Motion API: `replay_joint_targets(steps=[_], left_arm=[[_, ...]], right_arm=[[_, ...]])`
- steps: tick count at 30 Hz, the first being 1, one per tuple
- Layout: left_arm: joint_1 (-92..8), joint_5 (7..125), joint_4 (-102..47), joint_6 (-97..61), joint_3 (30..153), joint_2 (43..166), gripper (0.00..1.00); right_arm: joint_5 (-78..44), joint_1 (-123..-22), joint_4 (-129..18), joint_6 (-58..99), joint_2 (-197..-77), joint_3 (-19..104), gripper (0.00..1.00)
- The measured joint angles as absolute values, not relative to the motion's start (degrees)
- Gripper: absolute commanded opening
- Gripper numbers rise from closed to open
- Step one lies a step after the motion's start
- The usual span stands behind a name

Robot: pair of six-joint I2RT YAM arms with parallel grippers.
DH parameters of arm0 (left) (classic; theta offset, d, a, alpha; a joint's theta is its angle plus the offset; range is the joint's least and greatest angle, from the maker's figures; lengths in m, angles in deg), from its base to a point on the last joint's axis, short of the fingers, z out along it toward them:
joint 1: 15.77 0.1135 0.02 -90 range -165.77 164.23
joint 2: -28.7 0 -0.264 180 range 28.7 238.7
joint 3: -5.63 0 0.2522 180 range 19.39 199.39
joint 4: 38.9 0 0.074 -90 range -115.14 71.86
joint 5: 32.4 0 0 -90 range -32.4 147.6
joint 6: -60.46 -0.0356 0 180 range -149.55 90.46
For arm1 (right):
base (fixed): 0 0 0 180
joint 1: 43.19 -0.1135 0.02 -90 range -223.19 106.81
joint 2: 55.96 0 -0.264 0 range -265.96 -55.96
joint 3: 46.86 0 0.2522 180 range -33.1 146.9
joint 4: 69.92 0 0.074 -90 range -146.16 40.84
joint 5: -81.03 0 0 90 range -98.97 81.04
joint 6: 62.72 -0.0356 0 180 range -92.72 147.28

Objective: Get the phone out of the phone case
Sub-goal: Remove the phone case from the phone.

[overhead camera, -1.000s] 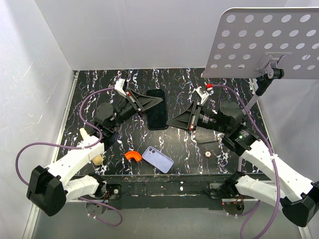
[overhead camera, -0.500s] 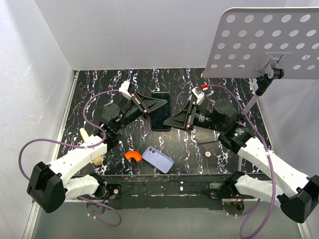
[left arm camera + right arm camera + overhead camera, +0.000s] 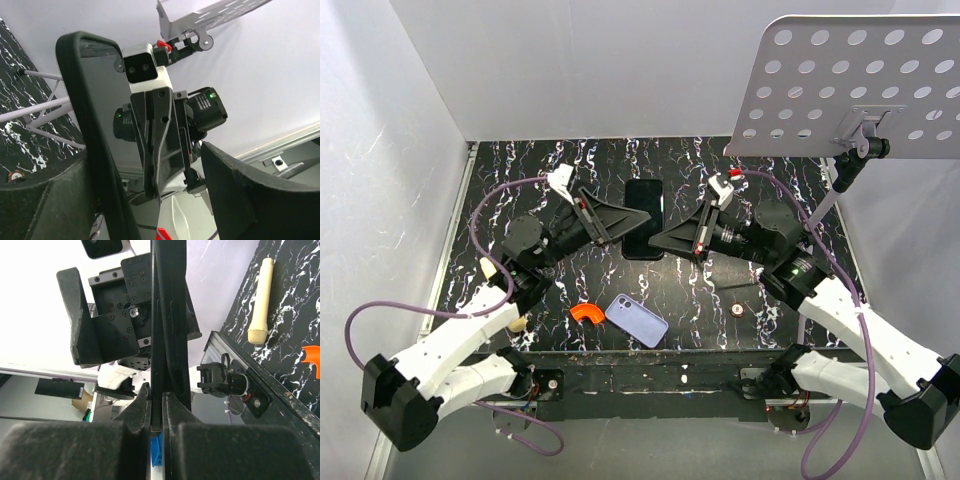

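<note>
top external: phone (image 3: 645, 195) between both jaws

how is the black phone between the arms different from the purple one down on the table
Colour: the black phone is dark, the purple one pale lilac. Hold: the black phone is pinched by the right gripper; the purple one lies free on the table. Pose: the black phone sits square to the table, the purple one lies slanted. Both are flat rounded rectangles.

No legible text, label or number anywhere.
</note>
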State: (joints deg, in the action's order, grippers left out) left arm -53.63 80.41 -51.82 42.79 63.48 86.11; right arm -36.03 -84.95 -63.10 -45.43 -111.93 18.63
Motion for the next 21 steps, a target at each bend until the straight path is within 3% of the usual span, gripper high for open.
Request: replay_joint_targets(steps=[3, 5, 7, 9, 14, 21], left_arm=[[-51.8, 82.1, -49.0, 39.1, 63.5, 82.2, 0.86], [-50.6, 82.8, -46.5, 36.3, 63.6, 79.7, 0.78], [-49.6, 83.4, -43.2, 32.5, 63.8, 76.8, 0.61], [-49.5, 84.1, -40.6, 29.4, 63.8, 74.1, 0.55], [-49.5, 88.0, -40.5, 25.4, 62.9, 69.5, 0.57], [-49.5, 93.4, -41.0, 24.3, 62.9, 72.0, 0.49]], right_arm=[[-34.5, -84.9, -63.1, -46.6, -109.8, 18.6, 0.01], [-33.5, -84.8, -63.3, -47.4, -108.4, 18.6, 0.01], [-32.8, -84.7, -63.6, -48.0, -106.9, 18.6, 0.01], [-32.5, -84.6, -64.1, -48.7, -105.9, 18.6, 0.01], [-32.2, -84.4, -66.2, -50.7, -105.1, 18.4, 0.01], [-32.3, -84.4, -67.5, -52.1, -105.2, 18.4, 0.01]])
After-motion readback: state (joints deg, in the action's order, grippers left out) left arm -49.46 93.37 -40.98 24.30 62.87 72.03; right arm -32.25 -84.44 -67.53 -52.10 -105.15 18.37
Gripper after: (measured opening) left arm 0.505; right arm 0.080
